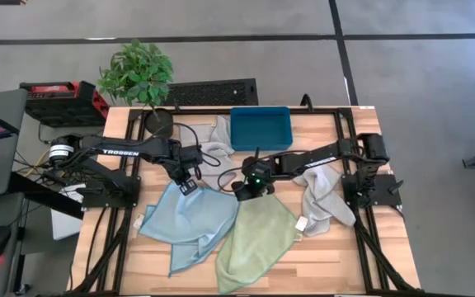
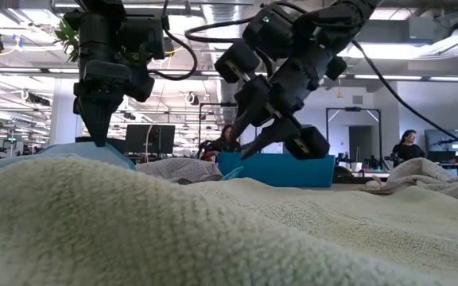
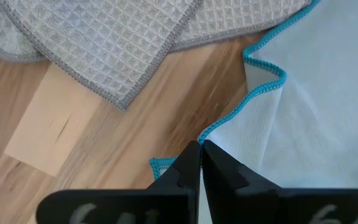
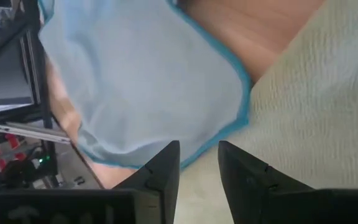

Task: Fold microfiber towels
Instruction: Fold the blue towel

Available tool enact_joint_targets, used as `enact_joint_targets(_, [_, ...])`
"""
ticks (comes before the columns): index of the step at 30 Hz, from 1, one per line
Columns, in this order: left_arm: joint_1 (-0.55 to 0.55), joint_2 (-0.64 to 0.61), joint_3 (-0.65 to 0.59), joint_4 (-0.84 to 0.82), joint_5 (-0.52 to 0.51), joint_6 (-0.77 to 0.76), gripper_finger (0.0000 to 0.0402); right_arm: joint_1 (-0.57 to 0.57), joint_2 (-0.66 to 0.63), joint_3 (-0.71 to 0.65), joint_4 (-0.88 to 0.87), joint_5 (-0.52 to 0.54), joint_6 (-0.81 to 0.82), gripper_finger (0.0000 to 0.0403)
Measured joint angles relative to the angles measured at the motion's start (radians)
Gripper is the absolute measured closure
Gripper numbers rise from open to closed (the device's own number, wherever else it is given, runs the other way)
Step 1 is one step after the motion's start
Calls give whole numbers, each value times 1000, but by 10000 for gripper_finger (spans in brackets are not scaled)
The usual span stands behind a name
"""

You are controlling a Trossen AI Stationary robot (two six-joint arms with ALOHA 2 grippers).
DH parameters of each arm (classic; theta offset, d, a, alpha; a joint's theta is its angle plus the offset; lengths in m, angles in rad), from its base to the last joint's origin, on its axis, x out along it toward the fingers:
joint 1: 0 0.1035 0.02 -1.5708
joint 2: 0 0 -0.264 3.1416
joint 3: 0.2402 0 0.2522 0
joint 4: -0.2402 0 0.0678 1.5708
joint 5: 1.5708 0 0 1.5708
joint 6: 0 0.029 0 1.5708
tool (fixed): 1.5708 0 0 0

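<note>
While the high view shows the light blue towel [image 1: 190,221] beside the light green towel [image 1: 258,239] mid-table, the left wrist view shows the left gripper [image 3: 200,148] pinched on the blue towel's edge, and the right wrist view shows the right gripper [image 4: 199,152] parted, empty, above both.

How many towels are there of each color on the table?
Light blue towel: 1
Light green towel: 1
Pale grey towels: 2
Total: 4
</note>
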Motion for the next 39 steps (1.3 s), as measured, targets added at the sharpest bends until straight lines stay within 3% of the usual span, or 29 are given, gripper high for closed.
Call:
enact_joint_targets(9, [0,0,0,0,0,0,401,-17,-7,-2,-85,51,-26,268])
enact_joint_targets(39, [0,0,0,0,-2,7,401,-21,16,-2,-54,73,-35,268])
